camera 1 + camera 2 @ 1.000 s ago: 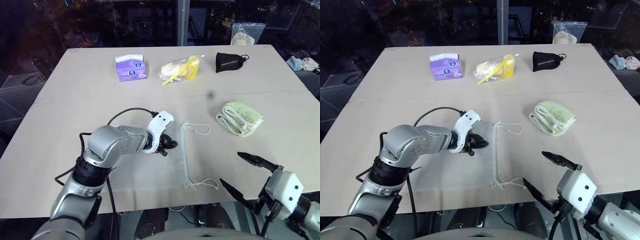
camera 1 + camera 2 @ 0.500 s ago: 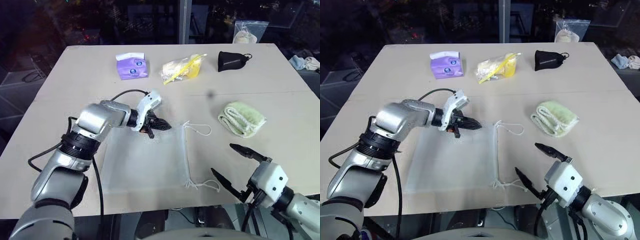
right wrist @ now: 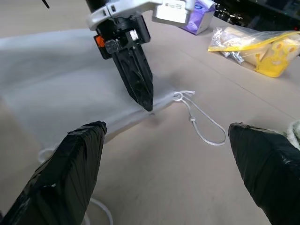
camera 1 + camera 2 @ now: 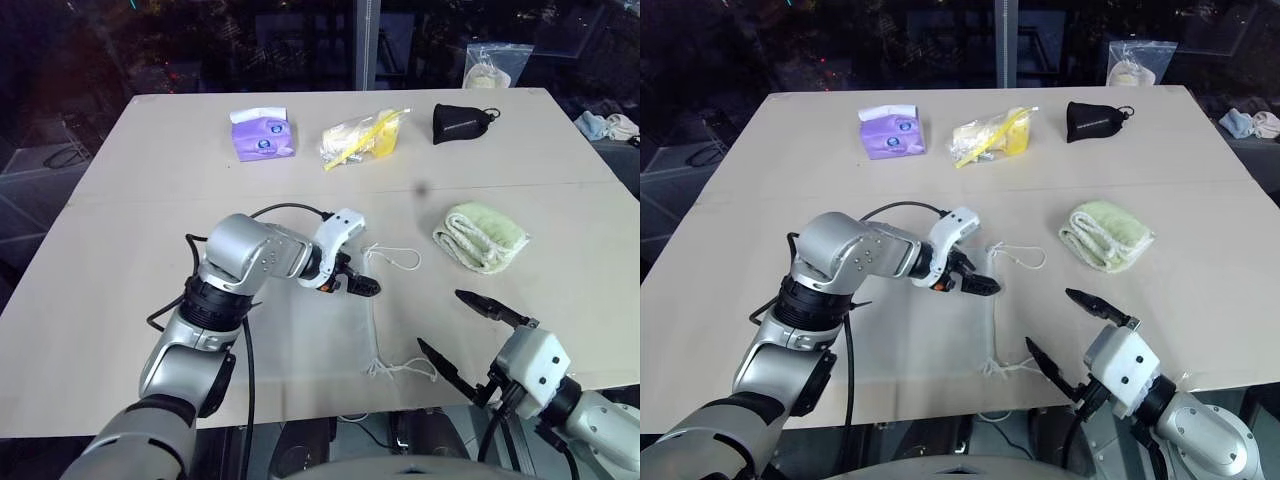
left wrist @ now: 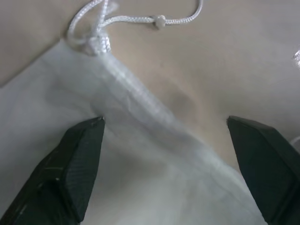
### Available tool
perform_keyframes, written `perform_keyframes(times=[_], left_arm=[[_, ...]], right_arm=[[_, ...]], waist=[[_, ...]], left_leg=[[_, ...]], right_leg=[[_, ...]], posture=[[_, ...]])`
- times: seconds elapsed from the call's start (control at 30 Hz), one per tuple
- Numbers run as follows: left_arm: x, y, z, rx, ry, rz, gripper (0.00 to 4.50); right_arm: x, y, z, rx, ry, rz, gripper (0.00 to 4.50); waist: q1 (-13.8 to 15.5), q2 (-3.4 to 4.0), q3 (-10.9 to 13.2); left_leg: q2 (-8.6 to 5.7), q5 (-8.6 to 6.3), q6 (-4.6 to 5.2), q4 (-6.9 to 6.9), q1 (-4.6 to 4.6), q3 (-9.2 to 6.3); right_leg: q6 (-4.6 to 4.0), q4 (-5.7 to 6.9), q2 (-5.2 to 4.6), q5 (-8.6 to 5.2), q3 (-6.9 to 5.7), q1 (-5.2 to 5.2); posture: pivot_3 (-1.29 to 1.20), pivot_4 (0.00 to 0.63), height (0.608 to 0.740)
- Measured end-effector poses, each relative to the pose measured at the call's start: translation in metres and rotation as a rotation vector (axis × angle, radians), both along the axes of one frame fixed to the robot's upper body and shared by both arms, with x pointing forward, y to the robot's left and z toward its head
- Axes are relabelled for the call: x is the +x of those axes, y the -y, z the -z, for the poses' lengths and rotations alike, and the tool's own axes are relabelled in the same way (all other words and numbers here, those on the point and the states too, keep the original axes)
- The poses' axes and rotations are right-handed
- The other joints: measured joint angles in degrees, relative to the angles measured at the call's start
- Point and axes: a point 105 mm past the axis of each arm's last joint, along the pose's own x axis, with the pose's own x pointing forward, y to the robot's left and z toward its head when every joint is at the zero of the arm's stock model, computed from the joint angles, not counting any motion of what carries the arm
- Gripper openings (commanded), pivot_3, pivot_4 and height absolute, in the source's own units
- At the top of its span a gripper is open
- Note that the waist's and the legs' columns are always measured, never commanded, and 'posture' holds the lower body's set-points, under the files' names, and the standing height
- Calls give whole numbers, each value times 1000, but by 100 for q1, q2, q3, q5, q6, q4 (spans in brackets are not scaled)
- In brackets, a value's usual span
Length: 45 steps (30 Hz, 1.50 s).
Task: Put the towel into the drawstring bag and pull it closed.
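Over the drawstring bag hem my left pincer hangs wide, holding nothing — right pincer wide too, towel well beyond the bag.

text: none legible | labels: none readable | numbers: none

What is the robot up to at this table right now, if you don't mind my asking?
It is getting ready to bag a towel. The left pincer hovers open over the corded edge of the flat drawstring bag. The right pincer waits open near the table's front edge. The towel lies untouched, apart from the bag.
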Motion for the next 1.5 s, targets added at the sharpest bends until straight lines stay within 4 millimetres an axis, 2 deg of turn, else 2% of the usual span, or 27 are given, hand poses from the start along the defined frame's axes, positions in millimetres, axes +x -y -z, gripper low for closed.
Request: perform_keyframes(times=[0.1,0.3,0.37,0.47,0.57,0.63,0.67,0.77,0.9,1.0,1.1,1.2,1.3,1.47,1.5], left_arm=[[3,1,6,53,71,47,3549],[14,-11,13,109,155,95,675],[19,-13,13,97,164,109,39],[24,-14,13,69,172,168,39],[39,-14,10,15,214,267,39],[57,-18,6,31,296,359,39],[58,-19,5,33,301,363,39],[83,-25,-24,45,379,458,39],[87,-22,-55,-38,488,553,39],[85,-27,-56,-14,568,663,39],[73,-37,-53,43,599,870,39],[73,-46,-54,101,615,923,39],[76,-63,-47,98,550,846,813],[71,-80,-47,-111,411,565,3148],[69,-84,-48,-126,408,505,3148]], right_arm=[[0,1,0,4,-5,16,4500],[-2,4,4,-6,-17,65,4500],[-3,4,5,-7,-18,74,4500],[-3,3,6,-2,-15,89,4500],[-2,0,6,5,-4,96,4500],[-1,-1,4,16,9,103,4500],[-1,-1,4,16,10,103,4500],[0,-2,3,13,21,101,4500],[2,-2,1,15,37,116,4500],[5,-5,-2,25,54,108,4500],[13,-6,-4,25,79,92,4500],[16,-7,-6,31,89,74,4500],[16,-10,-5,27,84,45,4500],[13,-12,0,23,58,27,4500],[13,-12,0,24,56,27,4500]], waist=[[14,10,-17],[0,8,-19],[2,7,-19],[22,8,-19],[31,5,-15],[21,-13,-3],[21,-14,-2],[12,-23,7],[-13,-21,8],[-25,-20,13],[-2,-25,24],[4,-24,25],[-3,-28,27],[-61,-27,29],[-84,-26,29]], left_leg=[[-1,1,-1,0,14,0],[1,0,-1,-1,59,4],[0,0,-1,-1,58,5],[-1,0,-1,-4,54,4],[-9,1,0,0,43,11],[-10,1,0,4,26,14],[-10,1,0,4,25,14],[-11,1,2,21,-45,6],[-11,-20,34,16,-50,9],[-11,-23,36,-2,-54,7],[-13,-23,37,-1,-68,3],[-13,-23,38,4,-66,5],[-14,-23,38,8,-57,1],[-1,-23,38,12,-55,-8],[4,-23,38,12,-53,-9]], right_leg=[[-2,1,0,0,10,12],[-2,0,-1,0,38,38],[-2,-2,-1,-1,38,37],[-1,-6,-2,-1,35,37],[-2,-10,-2,-1,30,35],[-2,-10,-1,-1,28,24],[-2,-10,0,-1,28,23],[-2,-12,11,0,22,-24],[4,-25,7,4,24,-25],[7,-42,6,6,18,-28],[7,-50,5,7,8,-31],[8,-51,5,7,10,-27],[10,-45,5,6,8,-16],[10,-26,2,6,4,-16],[10,-24,2,6,4,-17]], posture=[[0,150,740],[0,150,740],[0,150,740],[0,150,740],[0,150,740],[0,150,740],[0,150,740],[0,150,740],[0,150,740],[0,150,740],[0,150,740],[0,150,740],[0,150,740],[0,150,740],[0,150,740]])
